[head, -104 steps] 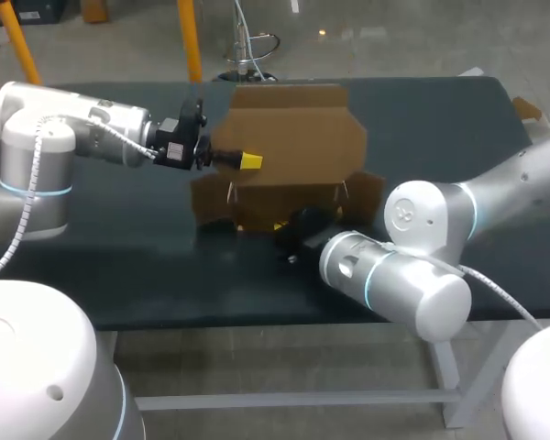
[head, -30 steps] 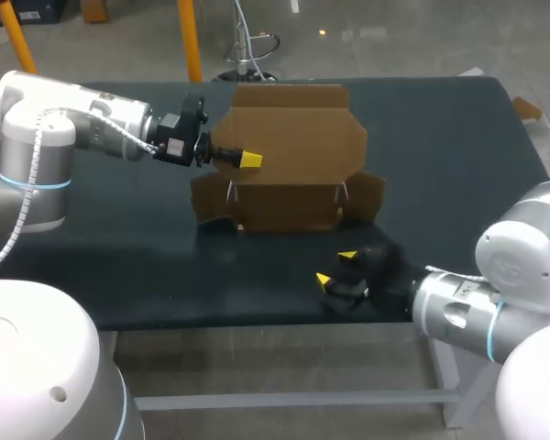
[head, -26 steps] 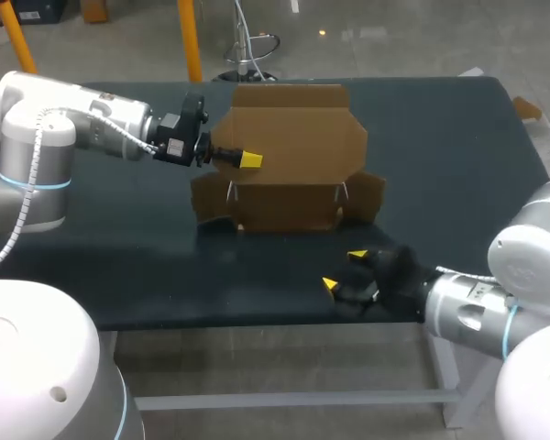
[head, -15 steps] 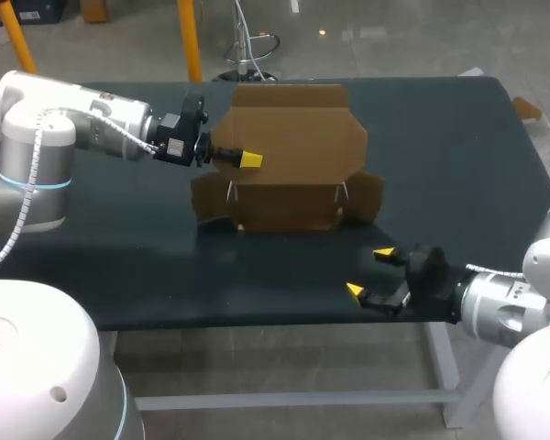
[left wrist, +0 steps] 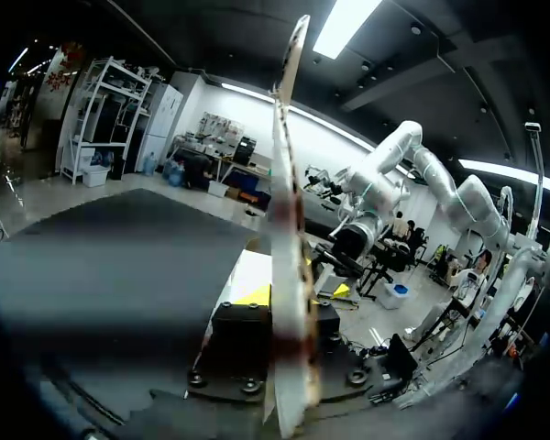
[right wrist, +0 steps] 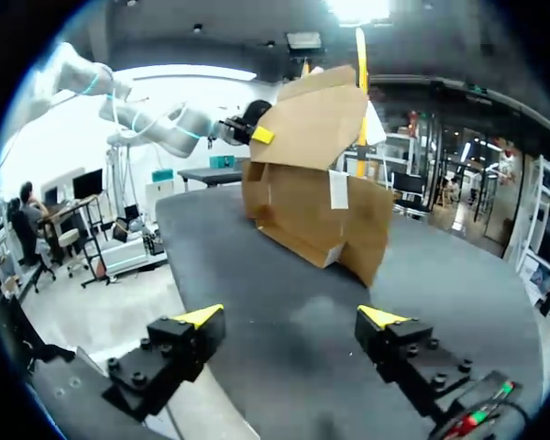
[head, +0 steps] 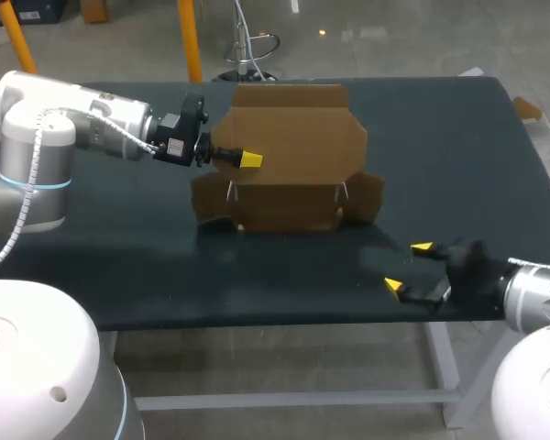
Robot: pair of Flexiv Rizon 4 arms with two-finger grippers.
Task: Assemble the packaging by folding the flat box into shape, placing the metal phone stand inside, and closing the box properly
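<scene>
The folding step is in hand: the cardboard box [head: 289,206] is standing half-formed on the bench [head: 458,156], its back panel [head: 293,128] raised and its side flaps [head: 367,197] splayed. The left tool [head: 243,159] is pinching that panel at the box's left edge. The right tool [head: 407,267] is hovering spread and empty, in front and right of the box. Nothing is showing inside the box, and the metal phone stand is out of view. Next, I judge, the right tool should be tucking the flaps upright.
</scene>
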